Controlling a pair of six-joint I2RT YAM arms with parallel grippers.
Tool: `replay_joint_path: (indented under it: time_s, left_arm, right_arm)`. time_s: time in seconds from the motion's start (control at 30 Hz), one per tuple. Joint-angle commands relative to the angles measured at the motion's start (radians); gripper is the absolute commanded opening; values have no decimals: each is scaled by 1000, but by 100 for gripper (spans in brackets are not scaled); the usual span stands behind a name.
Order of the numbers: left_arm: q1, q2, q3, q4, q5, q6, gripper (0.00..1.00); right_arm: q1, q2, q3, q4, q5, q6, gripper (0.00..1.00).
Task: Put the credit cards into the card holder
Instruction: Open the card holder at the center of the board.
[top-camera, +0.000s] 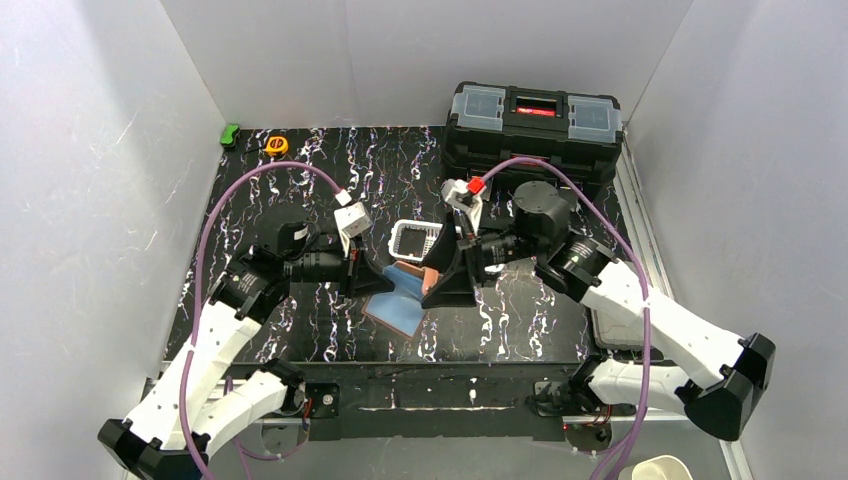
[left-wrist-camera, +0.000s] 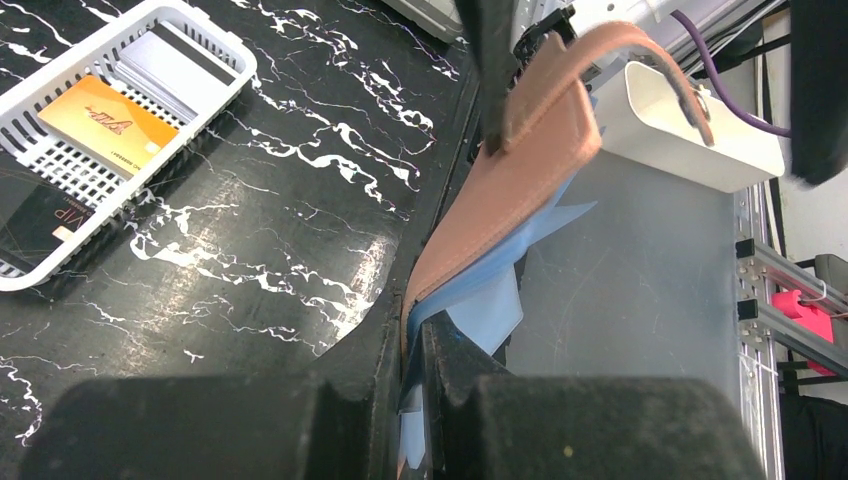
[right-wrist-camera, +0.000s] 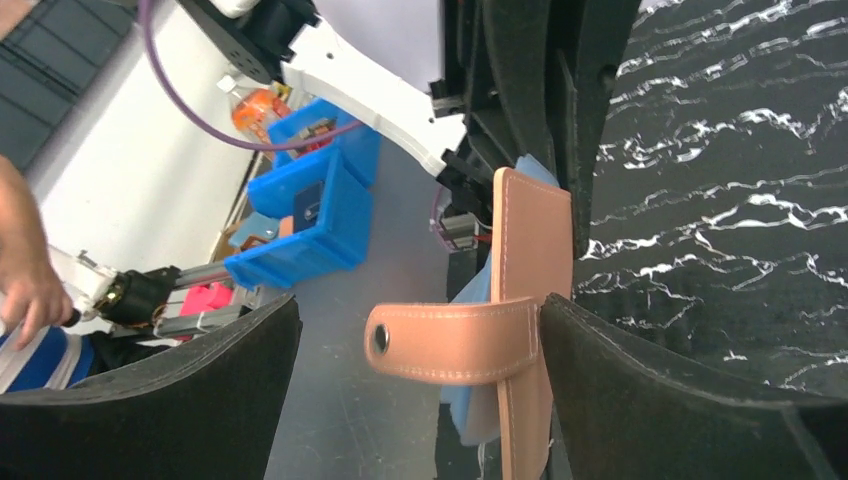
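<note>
Far left at the back of the table (top-camera: 330, 190), which has a glossy black top with white marble veins: a small green block (top-camera: 230, 134) and a round yellow object (top-camera: 276, 145).

The left gripper (left-wrist-camera: 412, 365) has its matte black fingers pinched nearly together on the lower edge of the card holder (left-wrist-camera: 520, 170). The holder is lifted off the table, just right of this gripper in the top view. It is salmon-pink and leather-like, with stitched edges, flat and rectangular. A thin, crumpled light blue sheet (left-wrist-camera: 490, 300) sticks out of its fold; can't tell if that is a card.

Just behind the holder, the white basket (left-wrist-camera: 90, 178) sits on the table. It is slotted plastic with rounded corners. The cards lie flat inside it: an orange card (left-wrist-camera: 105, 122), a grey striped card (left-wrist-camera: 170, 72) and a black card (left-wrist-camera: 30, 210) with "VIP" lettering. All are thin, smooth rectangles.

The right gripper (right-wrist-camera: 420, 330) is spread wide, with nothing clamped. The holder stands edge-on between its fingers, just beside the one nearer the table; can't tell if it touches. The snap tab (right-wrist-camera: 450, 340) juts sideways into the gap. It is a rounded strap with a metal stud at its tip.

Back right: a black hard plastic toolbox (top-camera: 533, 122), closed, with a red label and two clear-lidded compartments on top.
</note>
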Motion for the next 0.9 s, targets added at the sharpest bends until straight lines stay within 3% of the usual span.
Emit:
replay_joint_path:
  time_s: [0.0, 0.23, 0.4, 0.47, 0.57, 0.63, 0.77, 0.8, 0.87]
  left_arm:
    - [2, 9, 51, -21, 30, 16, 0]
    - [2, 18, 68, -20, 63, 26, 0]
    - [3, 22, 76, -10, 90, 21, 0]
    - [2, 14, 73, -9, 98, 22, 0]
    - [2, 5, 66, -8, 105, 27, 0]
    - [2, 7, 65, -11, 113, 28, 27]
    - [2, 13, 74, -49, 73, 85, 88]
    - [2, 12, 73, -57, 51, 101, 97]
    - [2, 10, 72, -68, 6, 139, 98]
  right_arm:
    - [57, 42, 96, -261, 122, -212, 96]
    - [171, 85, 199, -468, 436, -410, 98]
    - [188, 66, 171, -428, 480, -409, 85]
    - [188, 49, 143, -391, 476, -400, 70]
    - [181, 29, 120, -369, 490, -379, 25]
    - [173, 14, 88, -336, 481, -355, 3]
    - [155, -27, -44, -195, 426, -258, 1]
    - [151, -30, -75, -166, 420, -235, 1]
    - [143, -29, -144, -109, 416, -185, 1]
